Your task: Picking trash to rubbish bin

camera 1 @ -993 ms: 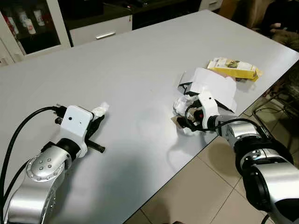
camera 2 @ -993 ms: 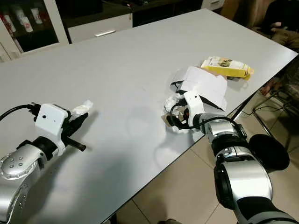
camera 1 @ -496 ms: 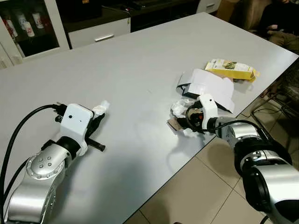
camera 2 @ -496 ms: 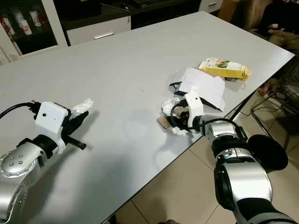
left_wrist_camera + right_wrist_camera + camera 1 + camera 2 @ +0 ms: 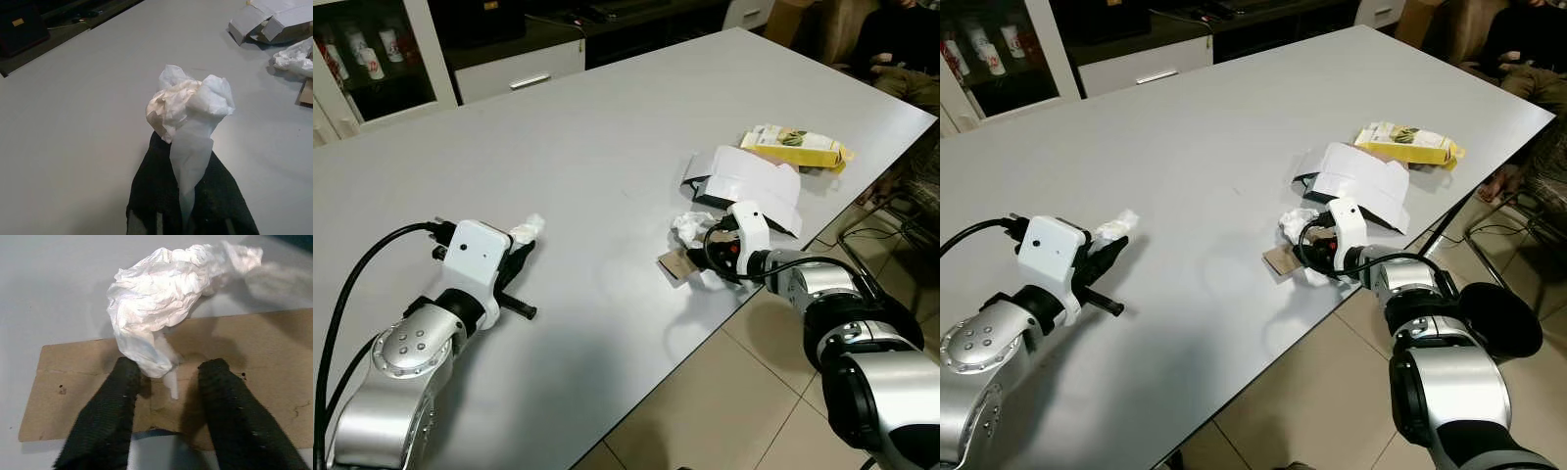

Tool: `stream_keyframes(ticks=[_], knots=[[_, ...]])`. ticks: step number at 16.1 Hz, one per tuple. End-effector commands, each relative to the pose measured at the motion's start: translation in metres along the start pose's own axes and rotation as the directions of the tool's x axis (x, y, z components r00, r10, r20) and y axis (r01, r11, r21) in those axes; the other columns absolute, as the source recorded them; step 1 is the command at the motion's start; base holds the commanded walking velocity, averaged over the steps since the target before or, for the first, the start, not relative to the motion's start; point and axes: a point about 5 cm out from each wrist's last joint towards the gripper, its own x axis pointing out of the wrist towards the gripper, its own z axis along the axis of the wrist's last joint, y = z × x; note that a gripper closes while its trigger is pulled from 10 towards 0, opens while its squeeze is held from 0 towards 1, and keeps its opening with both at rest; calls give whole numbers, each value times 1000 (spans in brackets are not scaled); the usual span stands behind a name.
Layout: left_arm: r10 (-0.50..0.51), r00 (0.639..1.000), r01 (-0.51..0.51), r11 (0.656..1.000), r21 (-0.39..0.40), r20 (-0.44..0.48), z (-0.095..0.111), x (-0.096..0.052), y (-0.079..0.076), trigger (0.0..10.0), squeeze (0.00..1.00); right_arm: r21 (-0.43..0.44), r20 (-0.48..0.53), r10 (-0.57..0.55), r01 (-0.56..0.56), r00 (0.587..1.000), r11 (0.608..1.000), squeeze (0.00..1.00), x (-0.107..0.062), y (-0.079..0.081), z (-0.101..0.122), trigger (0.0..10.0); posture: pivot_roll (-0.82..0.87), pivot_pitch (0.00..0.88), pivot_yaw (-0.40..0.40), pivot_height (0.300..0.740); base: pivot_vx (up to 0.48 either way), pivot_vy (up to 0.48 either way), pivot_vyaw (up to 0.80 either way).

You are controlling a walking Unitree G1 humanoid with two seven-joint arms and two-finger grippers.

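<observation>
Grey table (image 5: 607, 147) seen from above, both silver arms reaching over it.

Left gripper (image 5: 188, 161) clenched around a crumpled white tissue (image 5: 188, 105), black fingers pressed together, wad bulging past the tips. Held low over the table's near left part, well apart from the other litter.

Right gripper (image 5: 168, 377) parted, fingers (image 5: 110, 401) spread over a flat brown cardboard scrap (image 5: 54, 377) near the table's front edge. Between and just past the tips, a second crumpled white wrapper (image 5: 161, 289), its lower fold hanging between the fingers; grasped or merely touched, cannot tell.

Beyond the right gripper, folded white paper packaging (image 5: 754, 181) lying flat, dark edge beneath. Farther back, a yellow snack packet (image 5: 800, 147) near the table's right edge.

Tiled floor (image 5: 705, 411) below. Dark glass-fronted cabinet (image 5: 372, 49) behind.
</observation>
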Motion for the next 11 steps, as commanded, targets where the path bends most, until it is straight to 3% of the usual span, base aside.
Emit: stream_keyframes(ticks=[1, 5, 6, 11], knots=[[-18, 1000, 17, 1000, -13, -16, -3, 2, -4, 10000, 0, 104, -176, 30, -11, 984, 994, 0, 3, 5, -49, 0, 141, 96, -46, 740, 0, 0, 0], [-9, 1000, 9, 1000, -3, -7, -2, 8, 0, 10000, 0, 152, -29, 64, -59, 998, 987, 0, 5, 8, -22, 0, 123, 68, -40, 740, 0, 0, 0], [13, 1000, -13, 1000, -4, 6, -1, 13, 5, 10000, 0, 165, 36, 91, -95, 995, 982, 0, 4, 10, -3, 0, 107, 43, -42, 740, 0, 0, 0], [15, 1000, -14, 1000, -6, 27, 0, 21, 3, 10000, 0, 137, 106, 174, -187, 979, 973, 0, 1, 19, 23, 0, 90, 15, -47, 740, 0, 0, 0]])
